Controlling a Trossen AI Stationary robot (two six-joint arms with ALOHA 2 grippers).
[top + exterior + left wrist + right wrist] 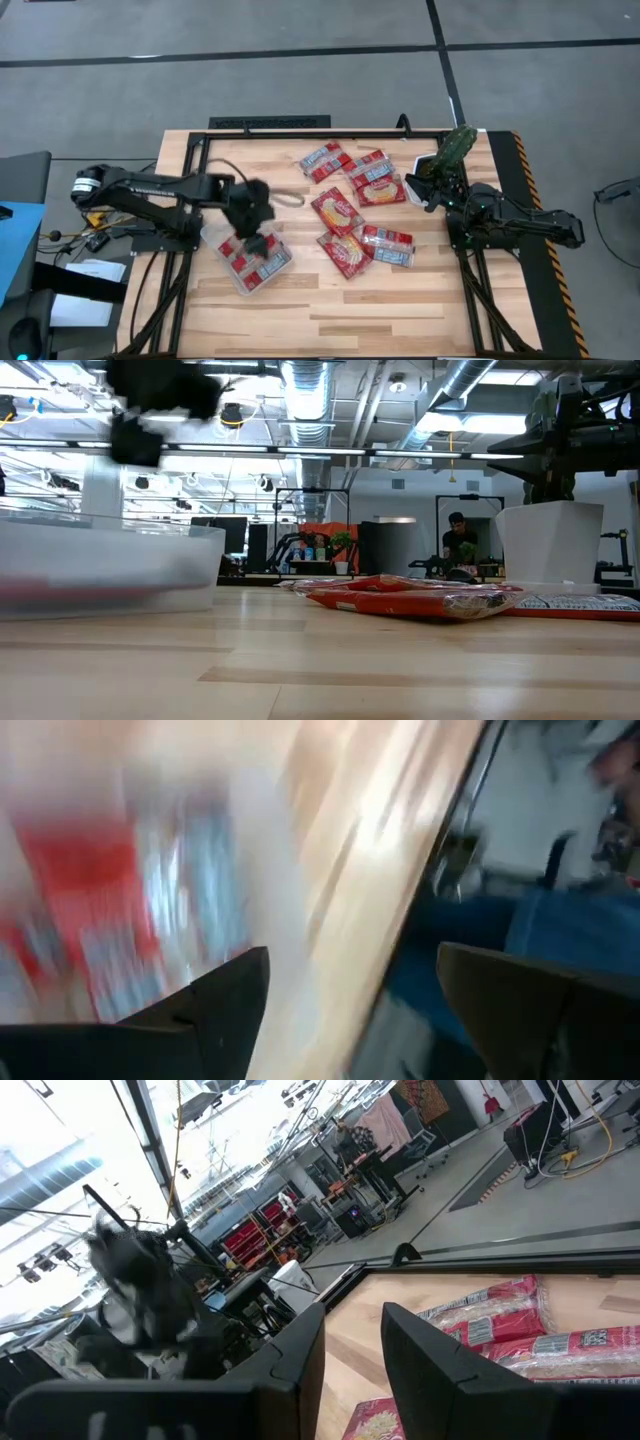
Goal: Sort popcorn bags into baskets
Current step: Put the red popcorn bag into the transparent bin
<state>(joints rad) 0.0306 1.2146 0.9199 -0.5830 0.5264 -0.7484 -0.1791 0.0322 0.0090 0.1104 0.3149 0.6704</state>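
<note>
A clear plastic tub sits on the table's left half with red popcorn bags lying flat in it. Several more red bags lie flat on the wood at mid-table. My left gripper hangs over the tub, open, with nothing between its fingers; its wrist view is blurred. My right gripper waits at the table's right side beside the plant pot, open by a narrow gap and holding nothing.
A white pot with a green plant stands at the far right corner, close to my right arm. A black frame runs along the far edge. Bare wood lies along the near edge. A person stands far off in the room.
</note>
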